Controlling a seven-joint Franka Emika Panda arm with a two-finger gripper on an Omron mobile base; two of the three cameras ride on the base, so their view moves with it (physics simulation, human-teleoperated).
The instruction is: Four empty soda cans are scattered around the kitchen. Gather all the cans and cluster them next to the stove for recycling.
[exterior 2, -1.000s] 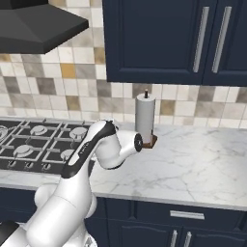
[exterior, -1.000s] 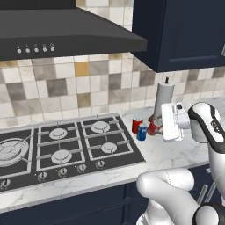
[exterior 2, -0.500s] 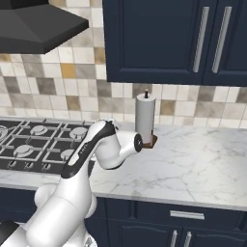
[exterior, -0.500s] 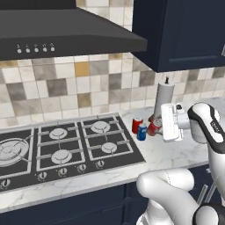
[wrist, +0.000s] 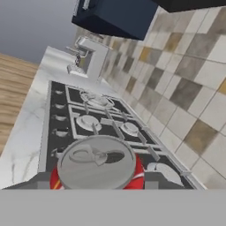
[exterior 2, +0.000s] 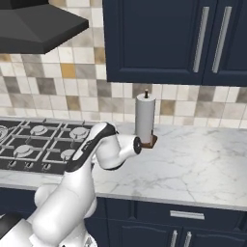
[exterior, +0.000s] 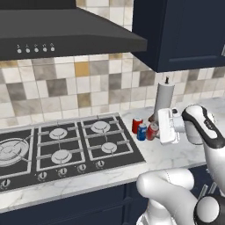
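Note:
Three soda cans stand in a tight group on the marble counter just right of the stove (exterior: 66, 145): a red one (exterior: 137, 124) at the back, a blue one (exterior: 142, 132), and a red one (exterior: 152, 130) nearest the hand. My gripper (exterior: 156, 131) comes in from the right and is shut on that nearest red can. In the hand view the same can (wrist: 97, 165) sits very close with its silver top facing the camera, my gripper (wrist: 97, 183) around it, and the stove (wrist: 88, 121) stretching beyond.
A tall white paper towel roll (exterior: 164, 99) on a dark base stands right behind the hand, close to the tiled wall; it also shows as the roll (exterior 2: 144, 118) behind my forearm. The range hood (exterior: 66, 37) hangs over the cooktop. A coffee machine stands far past the stove.

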